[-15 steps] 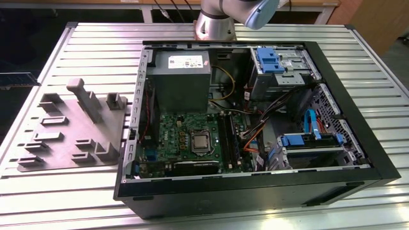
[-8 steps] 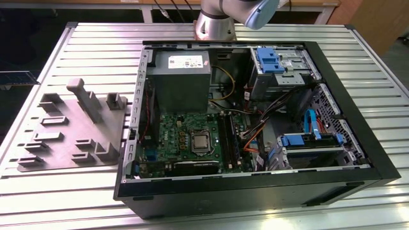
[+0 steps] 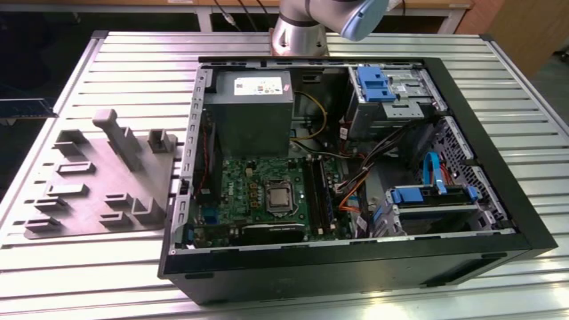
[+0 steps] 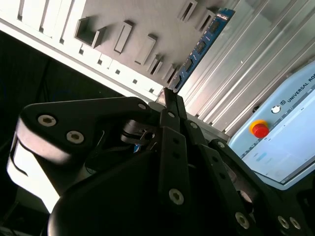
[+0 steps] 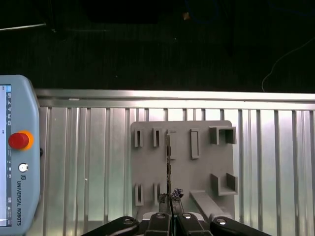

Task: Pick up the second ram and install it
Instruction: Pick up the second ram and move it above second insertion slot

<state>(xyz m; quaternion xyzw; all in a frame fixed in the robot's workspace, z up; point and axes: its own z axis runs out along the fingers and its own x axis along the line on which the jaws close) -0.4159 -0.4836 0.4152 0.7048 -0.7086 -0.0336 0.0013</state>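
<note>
Evidently clamped in the claw (image 4: pixel 168 93), the second ram (image 4: pixel 202 47) (blue-green, black chips) jutting past its tips.

A ribbed aluminium bench (image 3: pixel 133 67) carries the scene, its slats catching bright, even light. In the first wrist view its edge rail (image 5: pixel 147 94) glints white. Past that edge the floor (image 5: pixel 147 44) lies dark, with a thin pale cable (image 5: pixel 288 51) curling over it. In the exterior view, beyond the bench's far edge, a wooden-topped table (image 3: pixel 133 3) stands on white legs (image 3: pixel 204 20). A wooden panel (image 3: pixel 524 27) rises by the far corner at the exterior view's right.
</note>
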